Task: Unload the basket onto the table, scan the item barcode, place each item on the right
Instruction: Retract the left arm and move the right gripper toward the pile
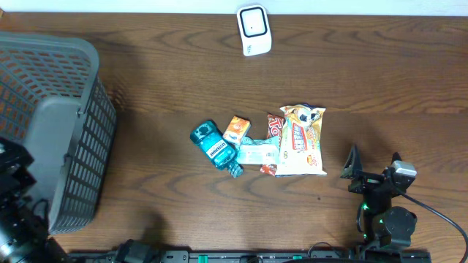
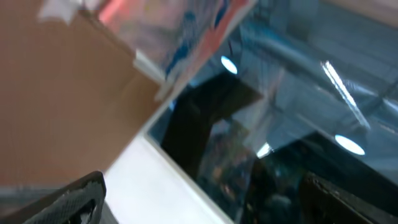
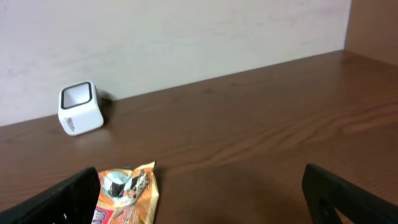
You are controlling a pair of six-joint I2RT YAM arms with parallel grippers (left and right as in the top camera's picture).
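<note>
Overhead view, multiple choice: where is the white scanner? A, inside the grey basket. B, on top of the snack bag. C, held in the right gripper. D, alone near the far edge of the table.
D: the white scanner stands by itself near the far edge of the table, apart from the snack bag and teal bottle at mid-table, and away from the grey basket at the left.

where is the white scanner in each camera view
Overhead: the white scanner is at top centre.
Left wrist: not in it; the view is blurred and shows no scanner.
Right wrist: the scanner is at mid-height on the left.
Shared landmark: the orange snack bag, below and right of the scanner in the overhead and right wrist views.
</note>
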